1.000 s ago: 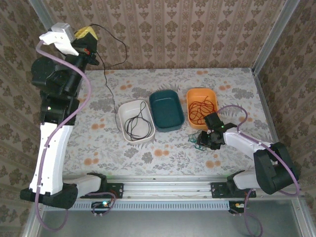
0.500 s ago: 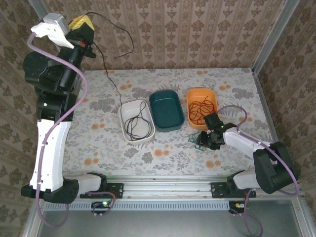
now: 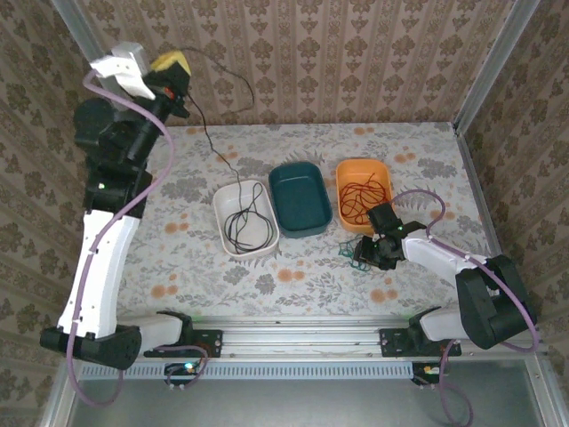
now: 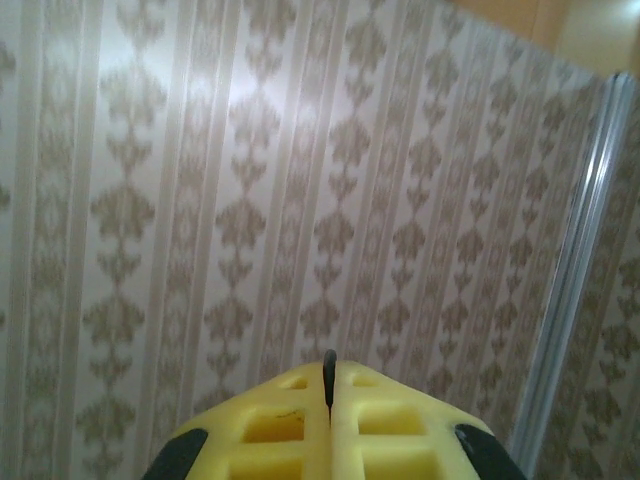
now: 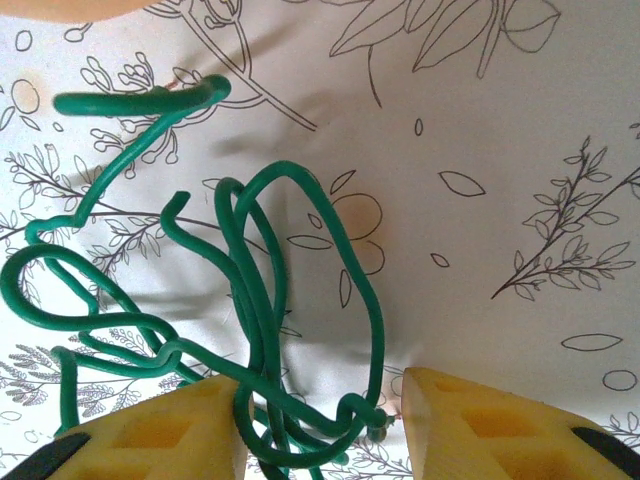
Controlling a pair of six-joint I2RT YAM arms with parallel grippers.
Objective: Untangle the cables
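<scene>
The green cable [image 5: 260, 330] ran off the lower edge between the fingers [image 5: 160, 430] of the right gripper [image 5: 320, 400], themselves cropped there; the black cable [image 4: 329, 372] was hidden below its tip between the pressed pads [image 4: 270, 425] of the left gripper [image 4: 330, 400], likewise cropped.

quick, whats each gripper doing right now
left gripper: shut on the black cable
right gripper: open, jaws either side of the green cable, not clamped on it

Floral-patterned tabletop [image 3: 293, 276], white oval plastic tray [image 3: 229, 194], dark teal oval plastic tray [image 3: 300, 197] and orange oval plastic tray [image 3: 363, 169] side by side, tangled thin green cable [image 3: 357, 253] near the orange one.
</scene>
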